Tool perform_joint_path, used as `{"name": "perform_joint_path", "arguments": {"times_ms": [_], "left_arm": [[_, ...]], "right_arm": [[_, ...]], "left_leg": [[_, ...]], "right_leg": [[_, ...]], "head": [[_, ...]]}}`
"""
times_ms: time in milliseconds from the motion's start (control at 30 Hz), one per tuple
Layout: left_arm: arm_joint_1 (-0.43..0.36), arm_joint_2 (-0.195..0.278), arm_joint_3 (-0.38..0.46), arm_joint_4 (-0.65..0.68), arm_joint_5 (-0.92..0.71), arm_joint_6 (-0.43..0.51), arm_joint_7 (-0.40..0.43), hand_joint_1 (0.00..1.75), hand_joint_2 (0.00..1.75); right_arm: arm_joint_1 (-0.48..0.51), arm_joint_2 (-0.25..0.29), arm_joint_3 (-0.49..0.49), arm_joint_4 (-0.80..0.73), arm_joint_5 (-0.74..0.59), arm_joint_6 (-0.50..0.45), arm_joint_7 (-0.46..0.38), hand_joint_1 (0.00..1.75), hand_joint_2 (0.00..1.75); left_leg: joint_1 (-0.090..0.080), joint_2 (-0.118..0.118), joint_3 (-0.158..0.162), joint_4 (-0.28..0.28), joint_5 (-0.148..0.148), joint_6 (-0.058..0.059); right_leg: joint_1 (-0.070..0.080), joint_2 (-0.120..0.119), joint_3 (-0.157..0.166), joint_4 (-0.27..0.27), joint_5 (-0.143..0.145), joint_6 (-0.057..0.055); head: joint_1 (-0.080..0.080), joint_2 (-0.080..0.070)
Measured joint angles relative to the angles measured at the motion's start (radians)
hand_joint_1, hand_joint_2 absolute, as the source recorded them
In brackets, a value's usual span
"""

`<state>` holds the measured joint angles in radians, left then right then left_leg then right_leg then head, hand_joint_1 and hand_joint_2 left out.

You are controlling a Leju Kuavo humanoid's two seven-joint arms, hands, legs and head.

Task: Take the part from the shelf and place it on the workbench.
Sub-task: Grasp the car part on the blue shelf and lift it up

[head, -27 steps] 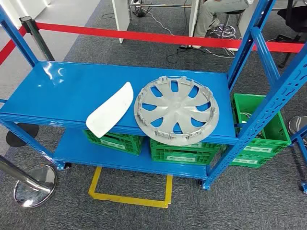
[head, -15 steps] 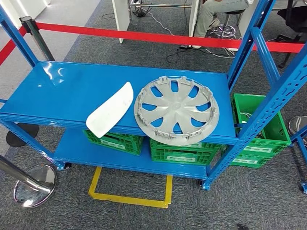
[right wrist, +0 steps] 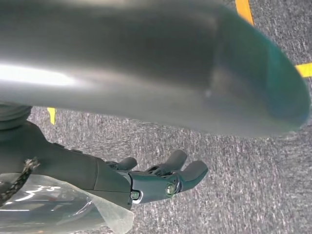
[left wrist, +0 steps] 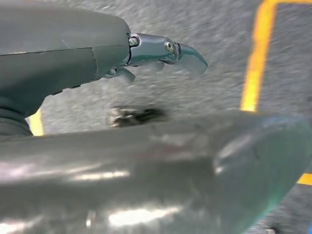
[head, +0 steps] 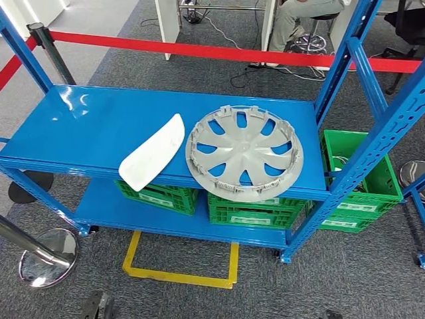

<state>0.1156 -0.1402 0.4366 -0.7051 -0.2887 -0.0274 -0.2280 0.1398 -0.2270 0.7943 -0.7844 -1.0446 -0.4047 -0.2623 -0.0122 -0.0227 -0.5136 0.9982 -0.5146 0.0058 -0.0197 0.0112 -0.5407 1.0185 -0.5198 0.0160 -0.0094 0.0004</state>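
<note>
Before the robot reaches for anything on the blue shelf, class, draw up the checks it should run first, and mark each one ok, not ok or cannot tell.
1. Parts on the shelf's top deck: ok. The white panel and the silver wheel cover both lie flat.
2. Panel fully supported: not ok, its near end overhangs the front edge.
3. Left hand free: ok, over carpet, holding nothing.
4. Right hand free: ok, fingers apart, nothing held.
5. Which part is wanted: cannot tell.
6. Workbench ready: cannot tell.
</note>
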Motion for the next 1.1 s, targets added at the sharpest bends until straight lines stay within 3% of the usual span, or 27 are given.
{"name": "perform_joint_path", "arguments": {"times_ms": [267,300,400,433,700,833,1100], "left_arm": [[0.037,0.013,-0.014,-0.234,0.007,0.026,-0.030,0.00,0.00],[0.041,0.017,-0.019,-0.266,0.008,0.031,-0.033,0.00,0.44],[0.053,0.032,-0.038,-0.361,0.012,0.048,-0.040,0.00,0.44],[0.057,0.038,-0.046,-0.392,0.015,0.054,-0.043,0.00,0.00],[0.084,0.108,-0.114,-0.635,0.067,0.086,-0.062,0.00,0.00],[0.094,0.156,-0.153,-0.755,0.089,0.096,-0.072,0.00,1.75],[0.105,0.284,-0.240,-0.976,0.060,0.129,-0.087,0.00,1.75]], "right_arm": [[-0.008,-0.035,0.125,-0.044,-0.134,-0.051,-0.035,0.00,0.00],[-0.011,-0.040,0.142,-0.049,-0.149,-0.056,-0.040,0.00,0.00],[-0.017,-0.053,0.192,-0.064,-0.193,-0.071,-0.050,0.00,0.00],[-0.019,-0.058,0.207,-0.068,-0.206,-0.075,-0.053,0.00,0.00],[-0.037,-0.080,0.327,-0.095,-0.314,-0.115,-0.080,0.00,0.00],[-0.047,-0.093,0.387,-0.104,-0.363,-0.129,-0.091,0.00,0.00],[-0.069,-0.120,0.503,-0.110,-0.450,-0.135,-0.107,0.00,0.00]], "left_leg": [[0.000,0.000,0.000,0.000,0.000,0.000],[0.000,0.000,0.000,0.000,0.000,0.000],[0.000,0.000,0.000,0.000,0.001,0.000],[0.000,0.000,0.000,0.000,0.001,0.000],[0.000,0.000,0.002,0.000,0.001,0.000],[0.000,0.000,0.002,0.000,0.001,0.000],[0.000,0.000,0.002,0.000,0.001,0.000]], "right_leg": [[0.000,0.000,0.000,0.000,0.000,0.000],[0.000,0.000,0.000,0.000,0.000,0.000],[0.000,0.000,0.000,0.000,0.000,0.000],[0.000,0.000,0.000,0.000,0.000,0.000],[0.000,0.000,0.000,0.000,0.000,0.000],[0.000,0.000,0.000,0.000,0.000,0.000],[0.000,0.000,0.000,0.000,0.000,0.000]], "head": [[0.000,0.000],[0.000,0.000],[0.000,0.000],[0.000,0.000],[0.000,0.000],[0.000,0.000],[0.000,0.000]]}}
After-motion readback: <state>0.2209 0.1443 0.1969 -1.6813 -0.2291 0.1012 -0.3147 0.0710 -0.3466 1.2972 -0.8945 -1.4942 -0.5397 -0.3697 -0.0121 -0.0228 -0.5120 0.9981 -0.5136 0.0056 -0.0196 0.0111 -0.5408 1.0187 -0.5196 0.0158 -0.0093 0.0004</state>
